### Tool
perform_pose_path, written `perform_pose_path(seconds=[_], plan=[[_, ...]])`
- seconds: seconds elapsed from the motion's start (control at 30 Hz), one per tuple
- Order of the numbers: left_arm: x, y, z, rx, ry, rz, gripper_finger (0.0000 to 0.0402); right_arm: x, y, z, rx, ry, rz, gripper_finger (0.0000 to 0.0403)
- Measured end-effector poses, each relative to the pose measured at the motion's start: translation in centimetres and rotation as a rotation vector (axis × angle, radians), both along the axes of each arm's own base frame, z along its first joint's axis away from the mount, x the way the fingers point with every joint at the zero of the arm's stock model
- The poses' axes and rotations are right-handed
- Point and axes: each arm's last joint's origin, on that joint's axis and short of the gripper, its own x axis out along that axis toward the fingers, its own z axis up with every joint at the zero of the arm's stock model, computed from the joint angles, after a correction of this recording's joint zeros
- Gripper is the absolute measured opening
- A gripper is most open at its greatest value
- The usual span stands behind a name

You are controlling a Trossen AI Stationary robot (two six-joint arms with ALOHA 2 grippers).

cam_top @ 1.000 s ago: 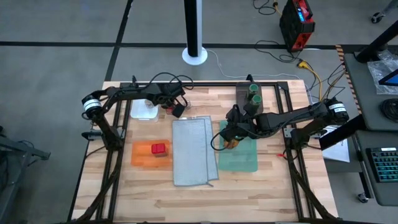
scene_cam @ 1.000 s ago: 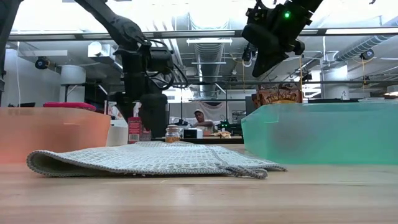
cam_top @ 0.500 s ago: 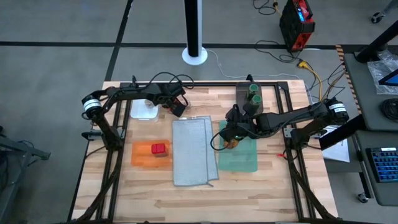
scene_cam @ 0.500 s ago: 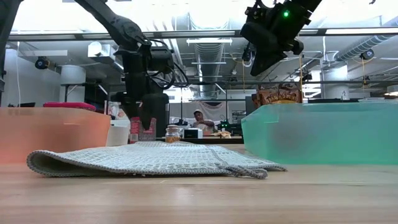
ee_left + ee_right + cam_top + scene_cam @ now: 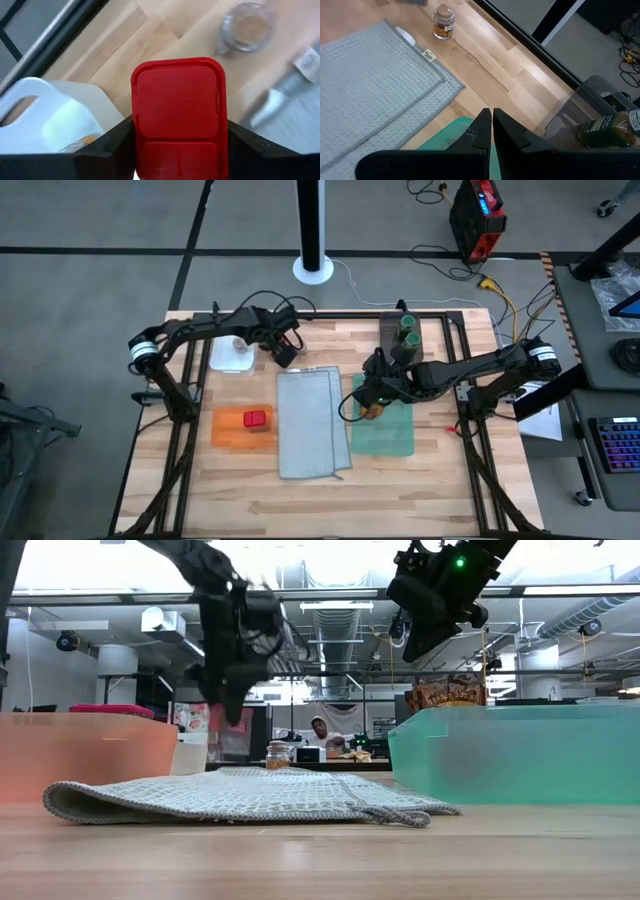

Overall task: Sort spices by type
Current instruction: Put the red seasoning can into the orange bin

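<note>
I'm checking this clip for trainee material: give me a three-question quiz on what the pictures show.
1. True or false: the left gripper is shut on the red container.
2. The other red container lies in or on which thing: A orange, B grey, C green?
3. Fill in: the right gripper is ___.

Key: 1 true; 2 A; 3 shut.

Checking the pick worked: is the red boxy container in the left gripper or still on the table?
In the gripper: the red boxy plastic container sits clamped between the left gripper fingers, above the wooden table.
</note>
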Motion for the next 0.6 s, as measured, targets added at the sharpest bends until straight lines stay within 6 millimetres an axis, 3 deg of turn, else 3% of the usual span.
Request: perform_pose_path(seconds=[0.13, 0.33, 0.6], plan=[[0.0, -2.4, 2.7, -0.028, 0.054, -0.107, 0.0195, 0.0, 0.0, 0.0, 0.000, -0.001, 0.000, 0.0009], [-1.8, -9.3, 6.7, -0.069, 0.137, -0.313, 0.0195, 0.1, 0.0, 0.0, 0.001, -0.008, 0.000, 0.0009], [-8.4, -20.5, 11.6, -0.067, 0.059, -0.770, 0.0195, 0.3, 0.0, 0.2, 0.004, -0.034, 0.001, 0.0009]])
